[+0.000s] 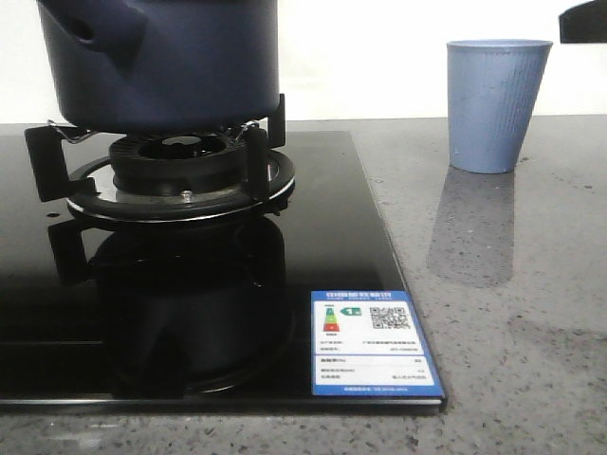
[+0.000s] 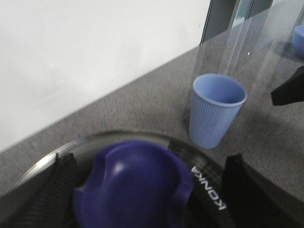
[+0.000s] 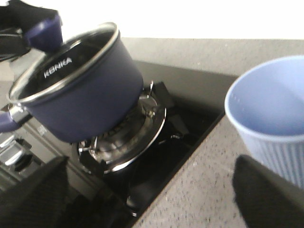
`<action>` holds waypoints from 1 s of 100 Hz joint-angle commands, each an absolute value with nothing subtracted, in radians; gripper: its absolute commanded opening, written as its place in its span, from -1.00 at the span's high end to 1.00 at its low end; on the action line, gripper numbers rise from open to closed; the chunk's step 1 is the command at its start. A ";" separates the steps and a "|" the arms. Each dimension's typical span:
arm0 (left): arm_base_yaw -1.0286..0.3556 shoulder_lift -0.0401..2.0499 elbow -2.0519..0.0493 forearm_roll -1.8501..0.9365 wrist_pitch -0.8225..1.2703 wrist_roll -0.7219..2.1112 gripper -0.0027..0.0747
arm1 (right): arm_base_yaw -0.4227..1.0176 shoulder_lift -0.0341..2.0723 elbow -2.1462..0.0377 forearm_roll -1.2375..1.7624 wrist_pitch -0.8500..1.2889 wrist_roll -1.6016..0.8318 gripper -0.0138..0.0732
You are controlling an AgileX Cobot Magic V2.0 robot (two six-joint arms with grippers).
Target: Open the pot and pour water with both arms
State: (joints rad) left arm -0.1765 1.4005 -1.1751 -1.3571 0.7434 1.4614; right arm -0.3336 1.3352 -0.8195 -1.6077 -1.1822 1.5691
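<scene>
The dark navy pot (image 1: 161,66) stands on the gas burner (image 1: 180,166) at the back left. Its glass lid (image 3: 57,64), marked KONKA, is on it. In the left wrist view, the lid's blue knob (image 2: 133,185) lies between the fingers of my left gripper (image 2: 149,175). That gripper is open, with a gap showing on one side of the knob. In the right wrist view, my right gripper (image 3: 152,190) hangs open and empty over the counter, to the right of the cup. Only its tip (image 1: 583,21) shows in the front view.
A pale blue ribbed cup (image 1: 496,102) stands upright on the grey speckled counter (image 1: 512,332), right of the black glass hob (image 1: 190,313). A blue and white label (image 1: 373,343) sits at the hob's front right corner. A white wall runs behind.
</scene>
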 commanded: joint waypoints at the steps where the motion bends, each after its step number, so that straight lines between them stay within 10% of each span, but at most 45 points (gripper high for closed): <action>1: -0.145 1.302 -1.215 -1.424 0.756 1.455 -0.44 | -0.339 1.285 -0.870 -1.526 -1.233 1.583 -0.30; 19: -0.015 1.158 -1.215 -1.430 0.712 1.346 0.16 | -0.339 1.232 -0.925 -1.524 -1.225 1.584 0.85; 32: 0.087 1.079 -1.215 -1.430 0.704 1.321 0.98 | -0.339 1.180 -0.964 -1.503 -1.129 1.627 0.81; 64: 0.154 0.957 -1.204 -1.306 0.463 1.153 0.98 | -0.320 0.988 -0.976 -1.495 -0.426 1.841 0.80; 100: -0.022 0.833 -1.086 -0.869 0.357 0.893 0.98 | -0.091 0.741 -0.847 -1.857 -0.271 1.891 0.80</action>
